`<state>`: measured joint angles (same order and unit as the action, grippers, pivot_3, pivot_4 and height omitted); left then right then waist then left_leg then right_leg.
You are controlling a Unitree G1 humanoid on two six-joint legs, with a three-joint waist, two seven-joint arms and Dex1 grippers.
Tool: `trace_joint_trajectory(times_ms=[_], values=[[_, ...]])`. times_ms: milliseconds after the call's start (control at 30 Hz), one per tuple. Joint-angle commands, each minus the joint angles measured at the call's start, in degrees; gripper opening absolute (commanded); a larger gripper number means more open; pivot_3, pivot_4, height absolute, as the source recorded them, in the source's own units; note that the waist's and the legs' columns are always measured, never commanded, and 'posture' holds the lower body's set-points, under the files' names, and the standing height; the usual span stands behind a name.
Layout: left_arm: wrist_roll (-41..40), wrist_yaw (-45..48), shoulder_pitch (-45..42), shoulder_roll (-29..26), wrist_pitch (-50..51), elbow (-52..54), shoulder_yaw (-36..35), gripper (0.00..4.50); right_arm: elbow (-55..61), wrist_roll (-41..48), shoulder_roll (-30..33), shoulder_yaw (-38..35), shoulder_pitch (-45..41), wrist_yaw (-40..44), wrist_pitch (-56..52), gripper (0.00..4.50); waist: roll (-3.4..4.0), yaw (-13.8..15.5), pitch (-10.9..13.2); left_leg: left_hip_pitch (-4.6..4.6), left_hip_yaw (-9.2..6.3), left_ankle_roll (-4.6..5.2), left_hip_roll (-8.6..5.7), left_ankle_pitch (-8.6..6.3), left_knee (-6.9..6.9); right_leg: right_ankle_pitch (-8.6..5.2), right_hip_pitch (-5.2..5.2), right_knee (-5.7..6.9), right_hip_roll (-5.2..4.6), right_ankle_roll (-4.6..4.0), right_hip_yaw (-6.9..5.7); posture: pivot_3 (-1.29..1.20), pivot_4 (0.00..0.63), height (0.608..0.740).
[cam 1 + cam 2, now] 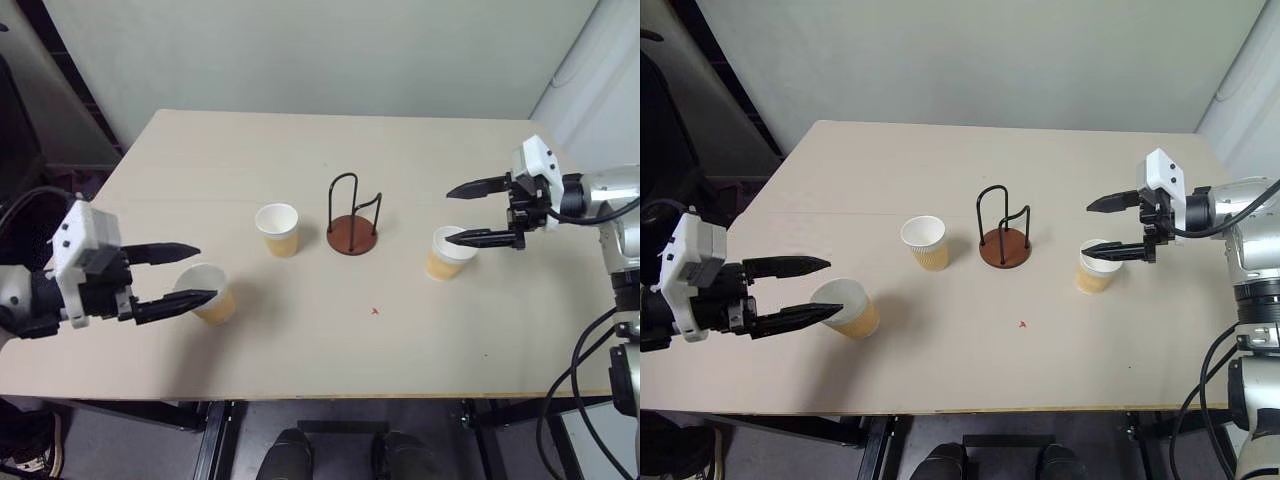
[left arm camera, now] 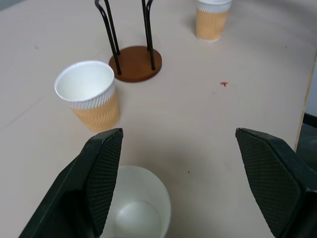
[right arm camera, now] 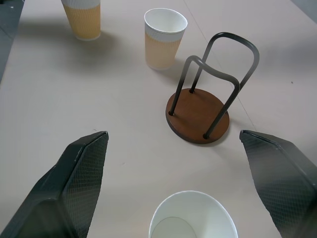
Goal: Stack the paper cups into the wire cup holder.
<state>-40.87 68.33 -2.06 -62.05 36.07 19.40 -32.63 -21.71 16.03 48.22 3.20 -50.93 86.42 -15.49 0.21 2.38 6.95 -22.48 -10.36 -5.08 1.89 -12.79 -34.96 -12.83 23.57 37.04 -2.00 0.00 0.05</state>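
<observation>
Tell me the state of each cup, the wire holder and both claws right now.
Left cup: upright on the table, empty, ungripped.
Middle cup: upright, empty, left of the holder.
Right cup: upright, ungripped.
Wire cup holder: upright, no cups in it.
Left claw: open above the left cup.
Right claw: open above the right cup.

Each arm ends in a white boxy wrist block carrying two long, tapered black fingers with cross-hatched inner pads (image 2: 101,173). The right forearm is silver-grey metal, trailed by looping black cables
</observation>
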Motion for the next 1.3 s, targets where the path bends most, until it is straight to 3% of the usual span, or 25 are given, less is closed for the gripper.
trace_joint_trajectory(times_ms=[33, 200, 300, 467, 600, 733, 867, 1000, 1300], values=[[-0.9, -0.9, -2.4, -0.2, -0.8, 0.1, 0.0, 3.88, 1.9, 1.1, 0.5, -2.0, -1.6, -0.7, 0.3, 4.43, 0.0, 0.0, 0.0, 0.0, 0.0, 0.0, 0.0, 0.0, 0.0, 0.0, 0.0, 0.0, 0.0, 0.0, 0.0, 0.0, 0.15, 0.74], [0.9, -4.8, -8.7, 1.7, -1.9, 0.0, 6.4, 3.88, -1.1, -2.2, -4.7, -0.3, -4.7, -7.2, 3.7, 4.43, 0.02, 0.0, 0.0, 0.03, 0.01, 0.0, 0.03, 0.01, -0.05, 0.05, 0.0, 0.02, 0.01, 0.08, 0.02, 0.0, 0.15, 0.74], [5.8, -12.3, -16.8, 5.0, -2.3, -1.5, 14.2, 3.88, -8.5, -8.3, -11.1, 2.6, -8.8, -16.1, 7.9, 4.43, 0.03, -0.1, 0.0, 0.21, 0.02, 0.0, 0.09, 0.01, -0.07, 0.14, -0.05, 0.06, -0.01, 0.12, 0.04, 0.0, 0.15, 0.74], [12.1, -20.6, -27.4, 10.7, -0.9, -2.9, 24.1, 3.88, -20.9, -13.4, -18.6, 5.6, -14.2, -21.3, 13.1, 4.43, 0.05, 0.0, 0.0, 0.08, -0.03, 0.04, 0.33, 0.03, -0.07, 0.34, 0.14, 0.09, -0.02, 0.06, 0.04, 0.0, 0.15, 0.74], [12.3, -24.2, -30.7, 13.6, 1.7, -1.8, 25.9, 3.88, -28.9, -16.1, -21.5, 6.7, -16.7, -23.3, 17.3, 4.43, 0.05, 0.3, 0.0, -0.45, 0.0, 0.0, 0.27, 0.03, -0.09, 0.63, 0.5, -0.04, -0.04, 0.55, 0.01, 0.0, 0.15, 0.74], [11.1, -24.9, -29.7, 13.7, 3.8, 1.4, 25.6, 3.88, -33.7, -17.4, -23.5, 6.6, -18.2, -24.3, 19.6, 4.43, 0.05, 0.5, 0.0, -0.73, 0.19, -0.66, 0.22, 0.37, -0.12, 0.73, 0.62, -0.08, 0.03, 0.72, 0.01, 0.0, 0.15, 0.74], [9.4, -24.3, -28.0, 12.8, 5.1, 4.3, 24.4, 3.88, -38.3, -18.4, -25.6, 6.1, -19.4, -26.5, 21.8, 4.43, 0.05, 0.5, 0.0, -0.73, 0.3, -0.7, 0.26, 0.21, -0.11, 0.72, 0.64, -0.15, 0.04, 0.72, 0.01, 0.0, 0.15, 0.74], [8.8, -24.6, -26.9, 11.8, 5.9, 5.1, 23.0, 3.92, -41.0, -18.5, -26.6, 5.4, -20.5, -27.3, 23.1, 3.5, 0.05, 0.5, 0.0, -0.74, 0.32, -0.69, 0.29, 0.18, -0.1, 0.71, 0.68, -0.15, 0.04, 0.71, 0.02, 0.0, 0.15, 0.74], [8.1, -22.8, -25.2, 9.6, 4.7, 5.7, 21.5, 3.92, -40.7, -17.9, -26.5, 5.1, -20.9, -24.4, 24.3, 0.03, 0.07, 0.5, 0.0, -0.56, 0.28, -0.19, 0.31, -0.1, -0.12, 0.66, 0.68, -0.09, 0.03, 0.63, 0.03, 0.0, 0.15, 0.74]])
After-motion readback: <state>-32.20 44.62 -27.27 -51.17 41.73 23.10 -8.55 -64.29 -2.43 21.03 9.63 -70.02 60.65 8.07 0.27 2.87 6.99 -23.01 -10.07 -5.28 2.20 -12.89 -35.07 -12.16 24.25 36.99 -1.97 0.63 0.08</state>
